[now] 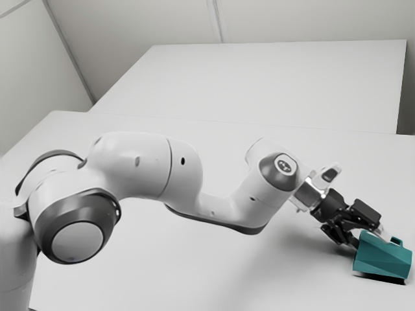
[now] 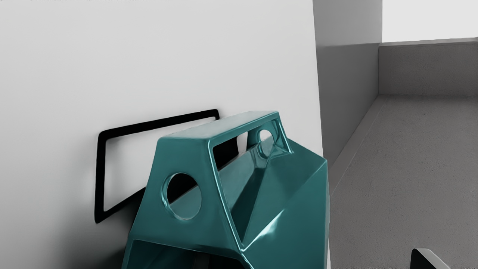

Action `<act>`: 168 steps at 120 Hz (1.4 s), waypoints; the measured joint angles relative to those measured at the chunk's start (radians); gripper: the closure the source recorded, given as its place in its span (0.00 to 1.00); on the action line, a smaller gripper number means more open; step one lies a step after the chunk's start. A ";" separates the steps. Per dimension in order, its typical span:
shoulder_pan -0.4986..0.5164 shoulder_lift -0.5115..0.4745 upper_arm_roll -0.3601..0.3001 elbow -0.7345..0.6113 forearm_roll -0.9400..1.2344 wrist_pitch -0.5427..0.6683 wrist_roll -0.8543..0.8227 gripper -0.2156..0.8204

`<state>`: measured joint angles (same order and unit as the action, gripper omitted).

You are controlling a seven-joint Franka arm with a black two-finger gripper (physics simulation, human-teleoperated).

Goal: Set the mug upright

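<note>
Mug (image 1: 382, 256) is at the exterior view's right, low down, on the worktop (image 1: 214, 278) near its edge. Teal, angular body; looks tipped, i.e. not standing upright. Its handle (image 1: 396, 241) is on the upper side, & the wrist view shows round holes in the teal part nearest the camera, w/ a dark opening below them.

Arm (image 1: 181, 172) reaches across from the exterior view's left, w/ gripper (image 1: 369, 237) angled down right at the mug. Jaws stand wide apart, not clamped on anything; one fingertip (image 2: 429, 258) is outside the mug w/ a gap btwn them. Can't tell exactly where the other one sits re: the mug.

Black outline (image 2: 100, 175) shows on the worktop just beside the mug; can't tell if it's a shadow or an obj.
</note>
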<state>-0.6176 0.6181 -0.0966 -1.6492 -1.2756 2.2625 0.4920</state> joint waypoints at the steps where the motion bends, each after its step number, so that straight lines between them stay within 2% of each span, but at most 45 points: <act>1: 0.000 0.001 0.000 0.001 0.000 0.000 0.002 0.23; 41: -0.017 0.045 0.002 0.045 -0.005 0.000 0.060 0.26; 65: -0.023 0.046 0.005 0.051 -0.005 0.001 0.082 0.43; 103: -0.025 0.044 0.010 0.058 -0.002 0.002 0.104 0.77; 133: -0.029 0.008 0.012 0.054 0.003 0.003 0.112 0.91; 168: 0.006 -0.106 0.015 0.005 0.093 -0.001 0.108 0.95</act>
<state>-0.6114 0.5118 -0.0820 -1.6438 -1.1822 2.2615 0.6004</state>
